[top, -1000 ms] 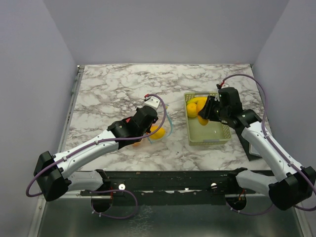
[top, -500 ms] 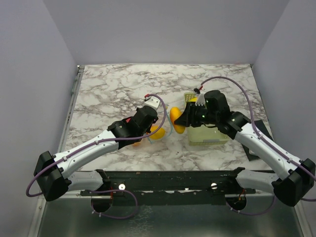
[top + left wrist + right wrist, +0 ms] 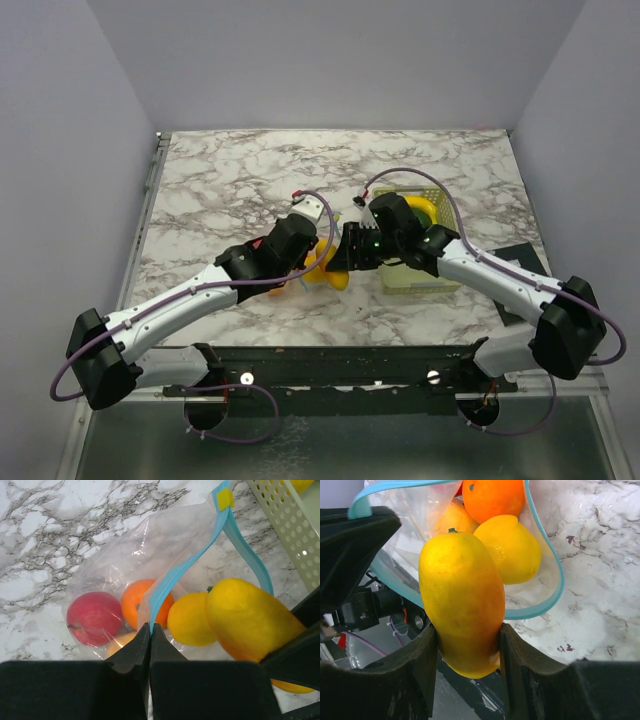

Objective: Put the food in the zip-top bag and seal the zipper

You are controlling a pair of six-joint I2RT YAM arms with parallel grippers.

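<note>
The clear zip-top bag (image 3: 150, 545) lies on the marble and holds a red apple (image 3: 94, 617), an orange (image 3: 135, 597) and a yellow lemon (image 3: 190, 620). My left gripper (image 3: 150, 626) is shut on the near lip of its light blue zipper (image 3: 200, 555), holding the mouth open. My right gripper (image 3: 467, 650) is shut on an oblong yellow-orange fruit (image 3: 462, 600) right at the open mouth, against the lemon (image 3: 512, 547). In the top view both grippers meet at the bag, left (image 3: 318, 255) and right (image 3: 346, 258).
The pale yellow-green slotted basket (image 3: 425, 280) stands right of the bag with a yellow banana (image 3: 425, 208) in it; its wall shows in the left wrist view (image 3: 285, 525). A black object (image 3: 520, 272) lies at the table's right edge.
My right arm has carried the yellow-orange fruit from the basket leftward to the bag's mouth. The left arm has held still on the zipper.
</note>
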